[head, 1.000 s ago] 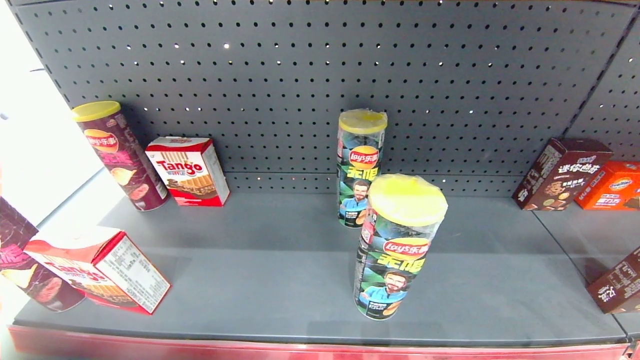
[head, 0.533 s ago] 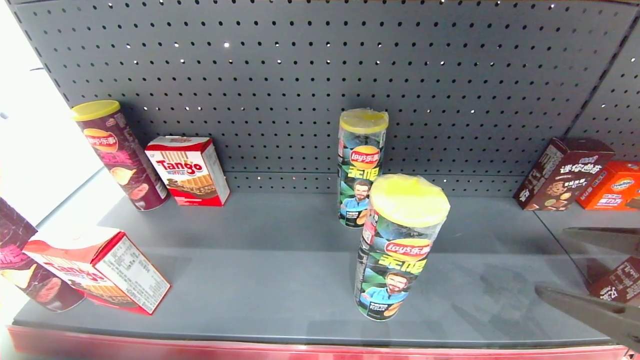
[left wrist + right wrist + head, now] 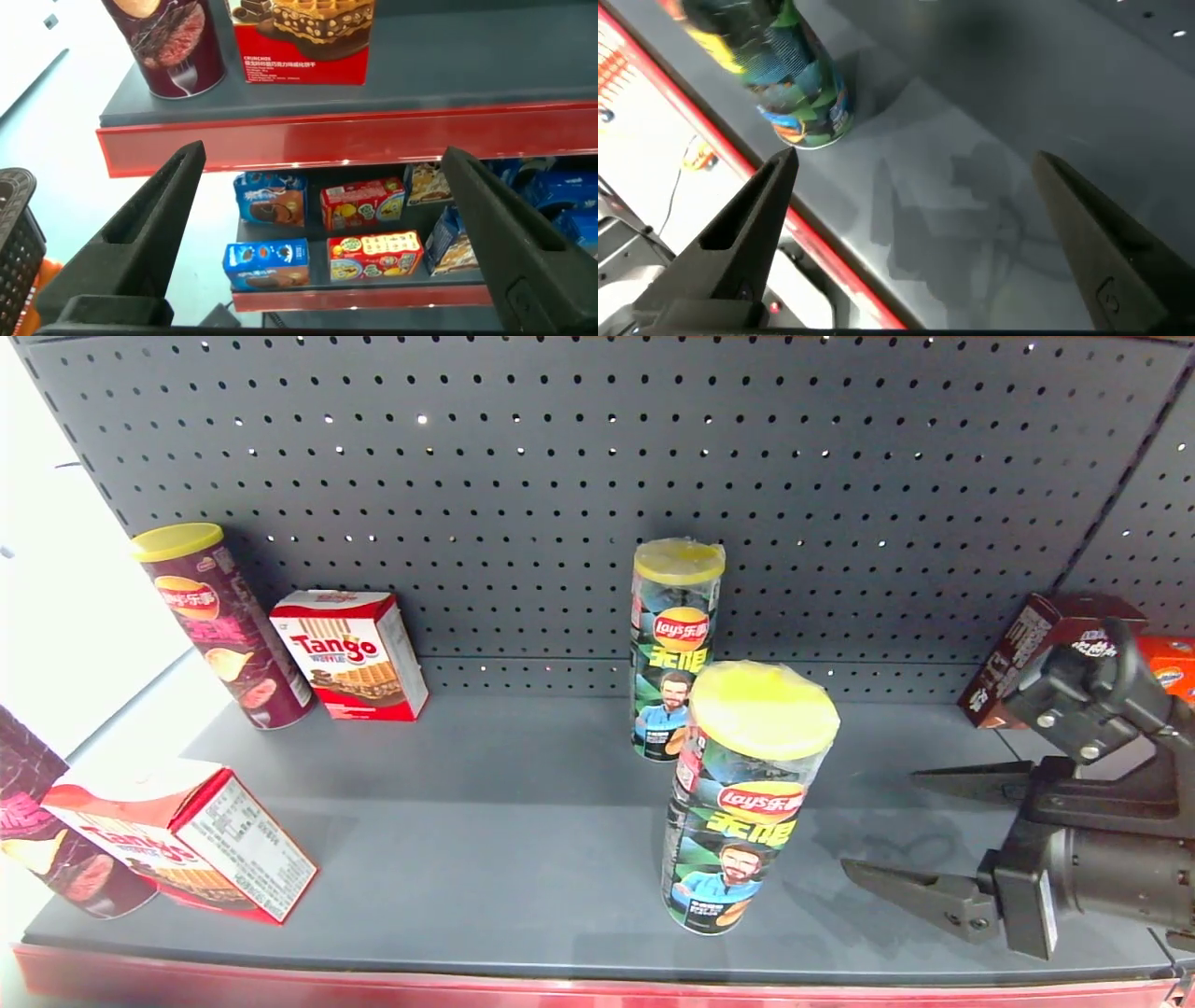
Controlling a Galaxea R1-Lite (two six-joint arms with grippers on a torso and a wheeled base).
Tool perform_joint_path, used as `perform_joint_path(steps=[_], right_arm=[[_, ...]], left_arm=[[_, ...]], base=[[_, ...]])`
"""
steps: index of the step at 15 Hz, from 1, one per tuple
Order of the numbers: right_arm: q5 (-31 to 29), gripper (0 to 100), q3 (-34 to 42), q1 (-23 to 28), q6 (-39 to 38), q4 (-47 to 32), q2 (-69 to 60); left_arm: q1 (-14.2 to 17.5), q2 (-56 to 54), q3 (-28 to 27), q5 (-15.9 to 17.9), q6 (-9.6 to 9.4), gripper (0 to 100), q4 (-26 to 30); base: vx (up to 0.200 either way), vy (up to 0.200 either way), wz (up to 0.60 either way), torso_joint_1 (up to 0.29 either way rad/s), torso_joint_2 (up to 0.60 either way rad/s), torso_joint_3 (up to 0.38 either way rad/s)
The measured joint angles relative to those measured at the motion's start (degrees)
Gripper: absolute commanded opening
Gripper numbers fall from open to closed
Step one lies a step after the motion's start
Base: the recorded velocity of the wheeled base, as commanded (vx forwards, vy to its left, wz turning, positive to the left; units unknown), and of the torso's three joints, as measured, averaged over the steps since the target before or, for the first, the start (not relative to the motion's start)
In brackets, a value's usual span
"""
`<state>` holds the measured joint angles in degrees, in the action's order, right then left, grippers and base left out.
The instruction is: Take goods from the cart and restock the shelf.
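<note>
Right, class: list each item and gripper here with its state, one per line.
Front green can: upright, lid on.
Rear green can: upright, lid on.
Back maroon can: upright, lid on.
Back wafer box: upright, closed.
Right gripper: open, empty.
Left gripper: open, empty.

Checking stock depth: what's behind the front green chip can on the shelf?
A second green can stands upright behind the front can, before the pegboard. Its lower right side is covered.
</note>
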<state>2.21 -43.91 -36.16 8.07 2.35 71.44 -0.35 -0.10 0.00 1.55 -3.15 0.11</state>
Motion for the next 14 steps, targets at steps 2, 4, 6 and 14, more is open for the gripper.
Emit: perform_joint_path(steps=[2,4,6,14], right_arm=[[-0.1,100,-1.2,-0.5,0.0,0.0,2.4],[-0.2,100,-1.9,-1.0,0.0,0.0,4.2],[-0.3,100,-2.3,-1.6,0.0,0.0,5.5],[-0.3,100,-5.4,-3.8,0.0,1.3,10.5]], left_arm=[[0.0,0.0,0.0,0.1,-0.11,100,0.0],[0.0,0.0,0.0,0.1,-0.11,100,0.0],[0.0,0.0,0.0,0.0,-0.02,100,0.0],[0.0,0.0,0.0,-0.1,0.06,100,0.0]], base=[[0.000,0.000,0.00,0.000,0.00,0.000],[0.000,0.000,0.00,0.000,0.00,0.000],[0.000,0.000,0.00,0.000,0.00,0.000],[0.000,0.000,0.00,0.000,0.00,0.000]])
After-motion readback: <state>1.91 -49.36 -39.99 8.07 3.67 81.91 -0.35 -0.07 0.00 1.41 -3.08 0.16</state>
